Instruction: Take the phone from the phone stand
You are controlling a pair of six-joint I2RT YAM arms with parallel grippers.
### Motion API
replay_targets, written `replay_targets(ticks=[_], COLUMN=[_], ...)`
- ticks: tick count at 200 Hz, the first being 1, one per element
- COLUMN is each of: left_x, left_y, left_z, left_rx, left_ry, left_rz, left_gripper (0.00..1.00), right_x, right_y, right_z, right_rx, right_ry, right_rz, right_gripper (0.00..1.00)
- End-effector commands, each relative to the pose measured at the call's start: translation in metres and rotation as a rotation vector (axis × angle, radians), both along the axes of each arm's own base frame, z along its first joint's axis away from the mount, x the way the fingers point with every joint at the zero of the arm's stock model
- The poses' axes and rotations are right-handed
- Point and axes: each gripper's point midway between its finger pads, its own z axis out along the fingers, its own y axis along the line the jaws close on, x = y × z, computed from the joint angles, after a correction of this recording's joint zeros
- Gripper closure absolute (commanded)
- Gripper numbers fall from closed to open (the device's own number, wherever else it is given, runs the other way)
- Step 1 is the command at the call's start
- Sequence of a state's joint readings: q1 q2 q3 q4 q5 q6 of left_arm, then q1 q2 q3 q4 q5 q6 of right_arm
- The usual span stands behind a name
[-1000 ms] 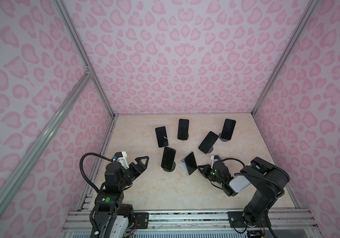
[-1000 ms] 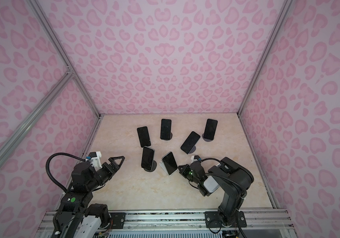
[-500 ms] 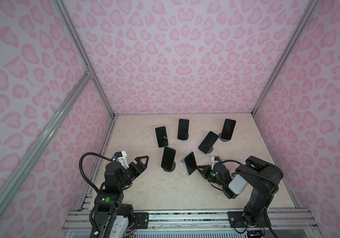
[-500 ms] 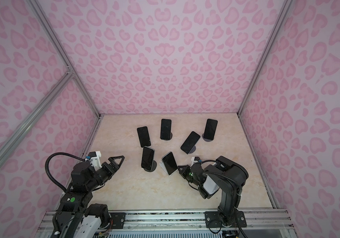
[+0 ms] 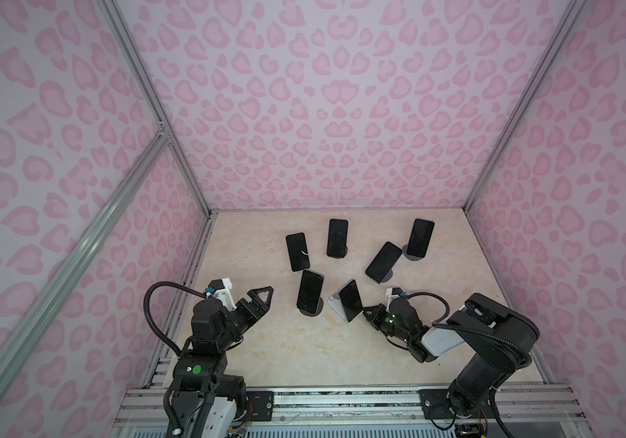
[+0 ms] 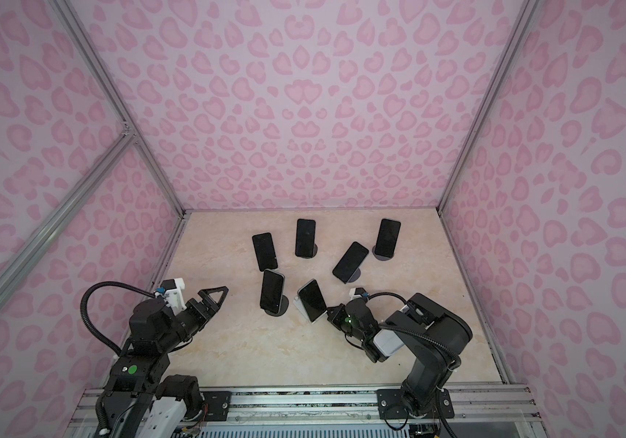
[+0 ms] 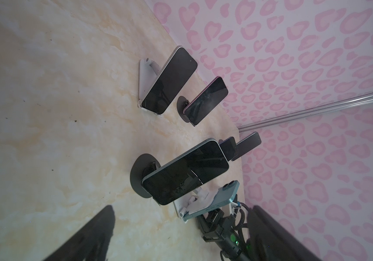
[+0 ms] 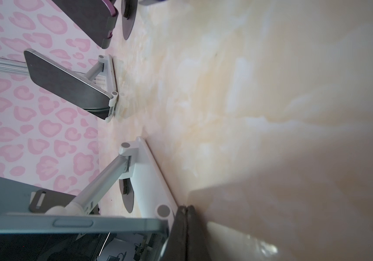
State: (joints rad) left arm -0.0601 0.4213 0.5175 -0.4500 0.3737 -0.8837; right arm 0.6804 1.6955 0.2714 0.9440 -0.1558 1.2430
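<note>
Black right gripper (image 5: pixel 367 311), jaws pressed together on nothing, tips at the lower corner of the teal-backed phone (image 5: pixel 349 305).
The phone leans on its white folding stand (image 5: pixel 333 302), just beyond those tips; whether they touch it cannot be told. The stand's base lies flat on the beige marbled tabletop (image 5: pixel 304 352). Farther out stands a second phone (image 5: pixel 309 291) on a round black base, and past it the left gripper (image 5: pixel 265 300) hangs with jaws spread wide, empty.

walls (image 5: pixel 323 113): pink heart-blotch print | floor (image 5: pixel 304 352): beige marble-look | corner posts (image 5: pixel 152 106): bare aluminium | light: even
</note>
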Motion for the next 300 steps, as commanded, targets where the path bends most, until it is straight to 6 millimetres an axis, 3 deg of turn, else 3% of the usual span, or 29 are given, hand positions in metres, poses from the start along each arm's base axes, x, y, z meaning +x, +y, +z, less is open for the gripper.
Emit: replay_targets(ticks=[1, 300], left_x=[-0.001, -0.006], left_y=[0.0, 0.002], left_z=[-0.001, -0.005], left_rx=[0.014, 0.039], left_ry=[-0.006, -0.008], left_rz=[-0.005, -0.004], left_gripper=[0.05, 0.05], right_x=[-0.01, -0.043], right_y=[-0.008, 0.024], right_z=[-0.022, -0.034], right_rx=[-0.088, -0.111], right_ry=[0.066, 0.089], right_rz=[0.004, 0.045], right_gripper=[1.0, 1.0])
